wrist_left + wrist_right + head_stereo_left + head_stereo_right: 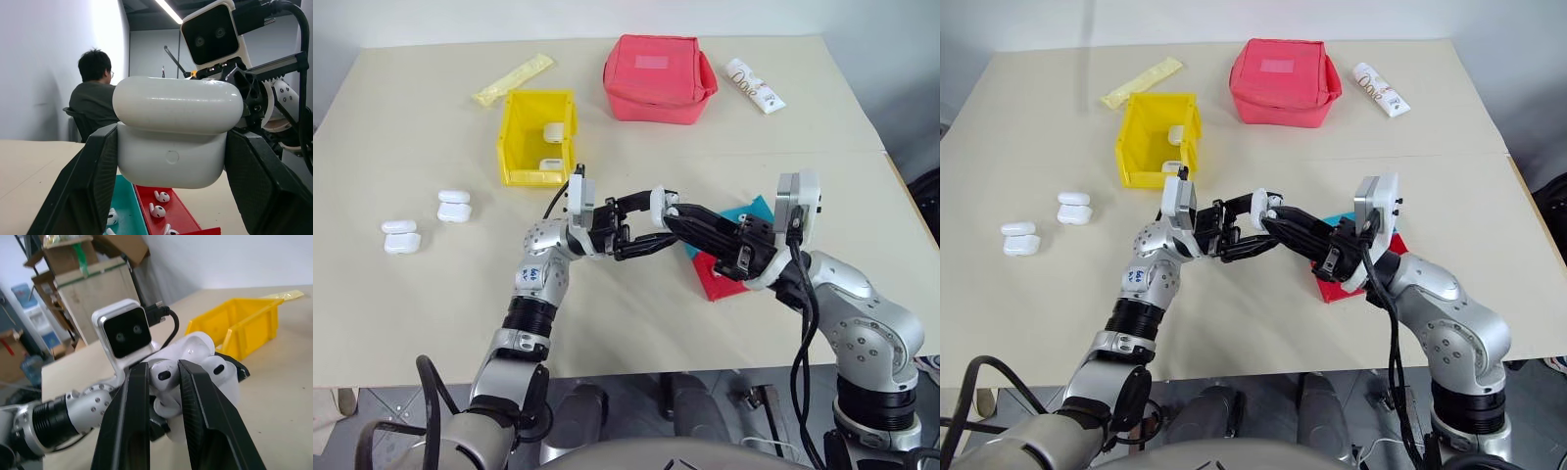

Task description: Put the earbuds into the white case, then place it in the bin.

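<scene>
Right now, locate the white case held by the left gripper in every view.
Left eye view: white case, center, between both grippers.
Right eye view: center, just below the yellow bin.
Left wrist view: middle, clamped between the fingers, lid up.
Right wrist view: center, open, behind the right gripper's fingers.
Shared landmark: the yellow bin.

Open tabletop (411, 323) lay bare in front of the robot's left arm and along the near edge. The two tools met above the middle, the left tool (641, 235) and right tool (668, 217) crowding that space over the red and blue trays (717, 279). Farther back stood the yellow bin (537, 137) and a red pouch (656, 78), with a clear gap between them. Four spare white cases (426, 223) sat well to the left.
</scene>
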Controlling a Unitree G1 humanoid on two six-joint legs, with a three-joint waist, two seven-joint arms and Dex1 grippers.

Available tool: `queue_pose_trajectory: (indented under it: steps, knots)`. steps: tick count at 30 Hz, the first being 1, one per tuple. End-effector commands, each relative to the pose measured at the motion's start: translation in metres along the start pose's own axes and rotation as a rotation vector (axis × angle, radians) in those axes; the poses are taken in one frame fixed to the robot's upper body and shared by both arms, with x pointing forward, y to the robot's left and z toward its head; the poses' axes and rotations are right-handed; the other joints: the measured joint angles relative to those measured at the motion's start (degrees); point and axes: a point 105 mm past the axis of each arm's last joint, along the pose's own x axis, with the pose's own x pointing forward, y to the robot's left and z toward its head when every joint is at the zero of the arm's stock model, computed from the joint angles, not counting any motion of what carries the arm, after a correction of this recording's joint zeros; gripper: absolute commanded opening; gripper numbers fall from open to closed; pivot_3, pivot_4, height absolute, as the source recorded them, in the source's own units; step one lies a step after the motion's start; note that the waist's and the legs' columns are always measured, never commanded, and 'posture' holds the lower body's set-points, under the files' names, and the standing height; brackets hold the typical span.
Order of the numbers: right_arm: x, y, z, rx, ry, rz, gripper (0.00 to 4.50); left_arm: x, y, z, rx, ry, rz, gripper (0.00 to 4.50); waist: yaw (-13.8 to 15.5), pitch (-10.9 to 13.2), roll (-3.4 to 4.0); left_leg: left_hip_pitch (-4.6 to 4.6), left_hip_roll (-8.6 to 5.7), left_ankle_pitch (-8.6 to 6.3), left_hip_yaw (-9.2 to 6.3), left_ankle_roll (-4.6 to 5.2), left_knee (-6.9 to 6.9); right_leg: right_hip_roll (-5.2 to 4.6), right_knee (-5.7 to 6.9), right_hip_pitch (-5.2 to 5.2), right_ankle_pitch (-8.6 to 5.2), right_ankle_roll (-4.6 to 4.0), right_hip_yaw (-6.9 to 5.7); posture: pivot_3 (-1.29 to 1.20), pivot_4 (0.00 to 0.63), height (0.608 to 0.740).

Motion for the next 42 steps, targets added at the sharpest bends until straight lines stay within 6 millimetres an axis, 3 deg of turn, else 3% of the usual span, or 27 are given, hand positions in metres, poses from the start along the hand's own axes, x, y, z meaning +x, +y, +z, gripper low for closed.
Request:
queue_pose_trajectory:
  steps: [1,10,18,22,31,36,42]
  knots:
    - [-0.008,-0.02,-0.016,0.002,0.1,-0.088,0.48,0.004,0.0,0.025,0.103,-0.078,-0.016,2.82,-0.03,0.0,0.0,0.01,0.0,0.0,0.01,0.0,0.0,0.0,0.0,0.0,0.0,0.0,0.0,0.0,0.15,0.74]
    - [-0.004,-0.023,-0.022,0.004,0.188,-0.072,0.48,0.006,-0.008,0.02,0.117,-0.07,-0.045,2.82,0.03,0.0,-0.01,0.0,0.01,0.0,0.0,0.0,0.0,-0.02,-0.02,0.01,0.0,0.0,0.01,0.0,0.15,0.74]
    - [-0.003,-0.014,-0.015,-0.044,0.195,-0.013,0.48,0.005,-0.009,0.016,0.119,-0.05,-0.039,2.82,0.08,0.0,-0.01,-0.01,0.01,0.0,-0.01,0.0,0.01,-0.02,-0.02,0.01,0.0,0.0,-0.01,0.0,0.15,0.74]
    - [-0.001,-0.011,-0.006,-0.08,0.159,0.002,1.75,0.004,-0.008,0.013,0.115,-0.031,-0.037,2.82,0.07,0.0,-0.01,-0.01,0.01,0.0,0.0,0.0,0.01,-0.02,-0.02,0.0,0.0,0.0,-0.01,0.0,0.15,0.74]
    - [-0.002,-0.009,0.009,-0.127,0.134,0.008,1.75,0.002,-0.005,0.009,0.112,-0.007,-0.025,2.82,0.11,0.0,-0.01,-0.02,0.01,0.0,-0.01,0.0,0.01,-0.03,-0.03,0.0,0.0,0.0,-0.01,0.0,0.15,0.74]
    - [-0.015,-0.005,0.021,-0.15,0.136,0.001,1.75,-0.008,0.002,0.009,0.112,0.007,0.008,2.82,0.24,0.0,-0.01,-0.03,0.01,0.0,-0.01,0.0,0.01,-0.04,-0.04,0.01,0.0,0.0,-0.01,0.0,0.15,0.74]
    - [-0.023,-0.005,0.021,-0.148,0.158,-0.018,1.75,-0.007,0.008,0.01,0.115,0.004,0.02,2.82,0.2,0.0,-0.02,-0.02,0.02,0.0,0.0,0.0,0.01,-0.03,-0.05,0.02,0.0,0.0,-0.01,0.0,0.15,0.74]
